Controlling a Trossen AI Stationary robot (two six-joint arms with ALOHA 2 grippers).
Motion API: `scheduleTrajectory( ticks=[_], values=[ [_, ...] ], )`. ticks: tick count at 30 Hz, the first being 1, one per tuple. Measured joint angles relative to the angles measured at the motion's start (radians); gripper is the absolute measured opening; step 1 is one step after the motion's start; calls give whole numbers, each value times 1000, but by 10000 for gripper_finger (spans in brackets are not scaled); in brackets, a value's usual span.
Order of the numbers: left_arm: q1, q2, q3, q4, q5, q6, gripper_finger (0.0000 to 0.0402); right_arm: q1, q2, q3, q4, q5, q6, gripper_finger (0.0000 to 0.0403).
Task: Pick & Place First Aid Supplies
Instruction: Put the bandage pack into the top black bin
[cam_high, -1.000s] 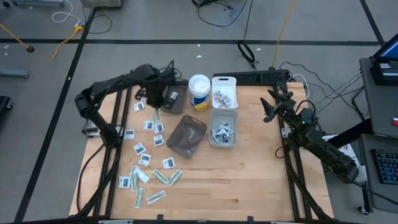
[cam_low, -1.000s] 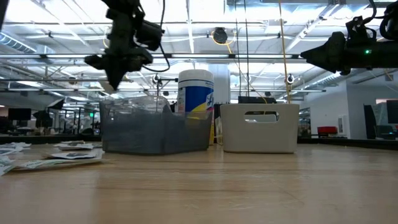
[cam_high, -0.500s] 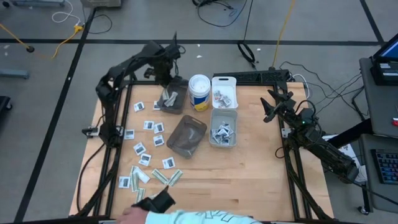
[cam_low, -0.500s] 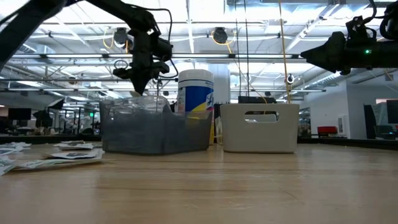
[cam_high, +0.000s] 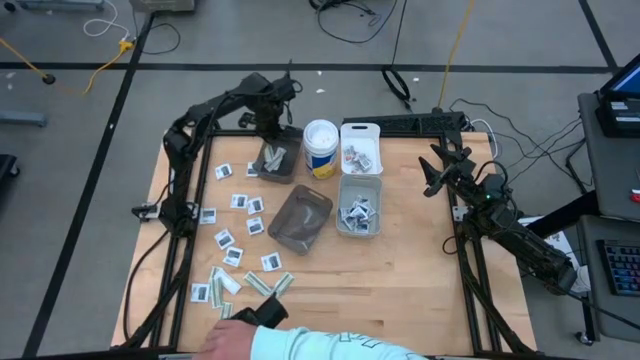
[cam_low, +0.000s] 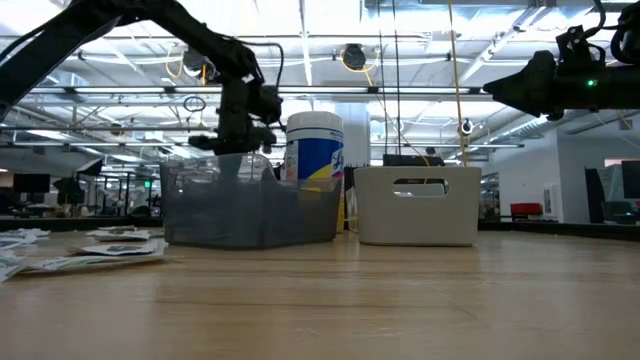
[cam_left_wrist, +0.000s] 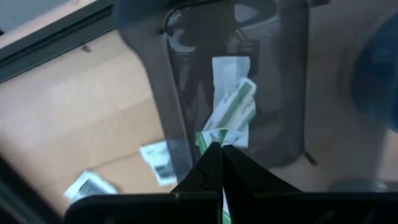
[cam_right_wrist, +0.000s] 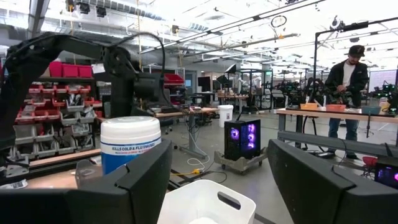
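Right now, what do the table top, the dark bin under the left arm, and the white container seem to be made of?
Table top: likely wood, pale and matte, with visible plank seams.
Dark bin: probably smoky translucent plastic; the strips inside show through its wall.
White container: apparently opaque plastic, smooth, with a moulded handle slot.

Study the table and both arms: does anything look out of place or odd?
Yes. A person's hand reaches in over the table's near edge, beside the loose packets. The middle smoky bin also sits askew to the others. The left end effector is shut on a green-white strip above the back smoky bin.
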Motion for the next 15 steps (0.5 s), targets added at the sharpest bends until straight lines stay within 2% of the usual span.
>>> scheduleTrajectory(
  ticks=[7, 15],
  values=[
    [-6, 2, -136, 145, 4, -7, 0, 0, 0, 0, 0, 0, 0, 263],
    [-10, 1, -158, 182, 10, -2, 4, 0, 0, 0, 0, 0, 0, 263]
  ],
)
